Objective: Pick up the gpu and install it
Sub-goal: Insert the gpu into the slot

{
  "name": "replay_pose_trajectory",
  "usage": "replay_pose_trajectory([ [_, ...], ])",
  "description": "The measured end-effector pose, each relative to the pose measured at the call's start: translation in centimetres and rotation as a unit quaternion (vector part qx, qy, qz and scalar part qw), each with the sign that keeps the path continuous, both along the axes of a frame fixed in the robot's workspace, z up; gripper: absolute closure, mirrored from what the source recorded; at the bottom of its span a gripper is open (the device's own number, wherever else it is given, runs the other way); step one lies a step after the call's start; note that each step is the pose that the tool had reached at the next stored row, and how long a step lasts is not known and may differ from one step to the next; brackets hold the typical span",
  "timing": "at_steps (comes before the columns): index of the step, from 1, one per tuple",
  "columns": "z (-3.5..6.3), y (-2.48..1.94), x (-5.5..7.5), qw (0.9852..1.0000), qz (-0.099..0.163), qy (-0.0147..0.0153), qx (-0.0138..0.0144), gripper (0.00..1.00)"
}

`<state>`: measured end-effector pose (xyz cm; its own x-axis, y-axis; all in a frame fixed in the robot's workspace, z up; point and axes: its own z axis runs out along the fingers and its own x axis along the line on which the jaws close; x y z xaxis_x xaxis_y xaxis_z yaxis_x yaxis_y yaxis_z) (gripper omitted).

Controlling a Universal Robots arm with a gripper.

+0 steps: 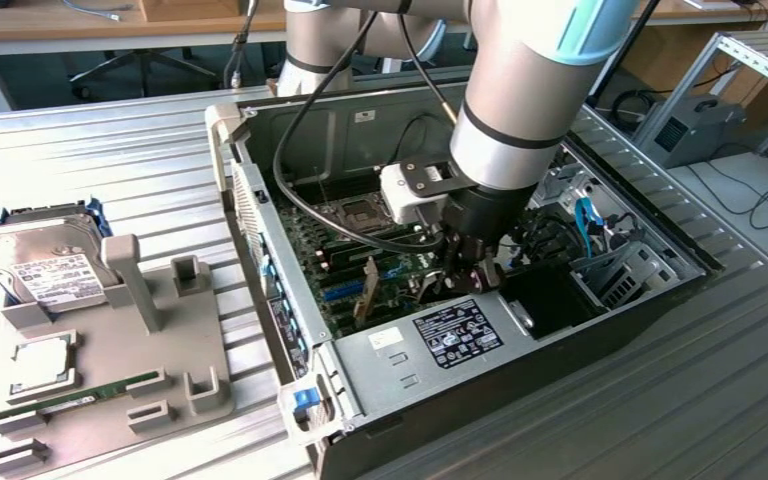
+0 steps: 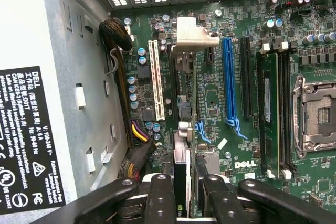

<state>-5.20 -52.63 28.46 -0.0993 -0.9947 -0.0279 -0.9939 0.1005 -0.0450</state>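
Pincer [image 2: 187,192] is clamped on the gpu [image 2: 185,129], held edge-on directly above the motherboard [image 2: 210,103], beside the white slot [image 2: 156,80]. Judged: upright orientation suits seating its bracket [image 2: 193,36] toward the motherboard's rear edge

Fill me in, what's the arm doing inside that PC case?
The arm has its end effector down inside the open computer case, above the motherboard. It is gripping the gpu, seen edge-on in the wrist view, standing upright at the expansion slots between the white slot and the blue slot. On the fixture tray outside the case lie a hard drive and a memory stick.
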Motion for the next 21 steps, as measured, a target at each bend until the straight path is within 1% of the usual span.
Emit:
replay_pose_trajectory([
  [5, -0.01, 0.06, 0.0, 1.0, 0.0, -0.0001, 0.0, 0.74],
  [8, 0.0, 0.47, 0.0, 1.0, 0.0, 0.0, -0.0001, 0.74],
  [13, -0.01, 1.53, 0.0, 1.0, 0.0, 0.0, 0.0, 0.74],
  [14, 0.0, 1.85, 0.0, 1.0, 0.0, 0.0, -0.0001, 0.74],
  [15, -0.01, 2.87, -0.1, 1.0, 0.0, 0.0, -0.0001, 0.74],
  [18, -0.01, 3.71, -0.4, 1.0, 0.0, 0.0, -0.0007, 0.74],
  [21, 0.0, 4.28, -0.9, 1.0, 0.001, 0.0, -0.0017, 0.74],
])
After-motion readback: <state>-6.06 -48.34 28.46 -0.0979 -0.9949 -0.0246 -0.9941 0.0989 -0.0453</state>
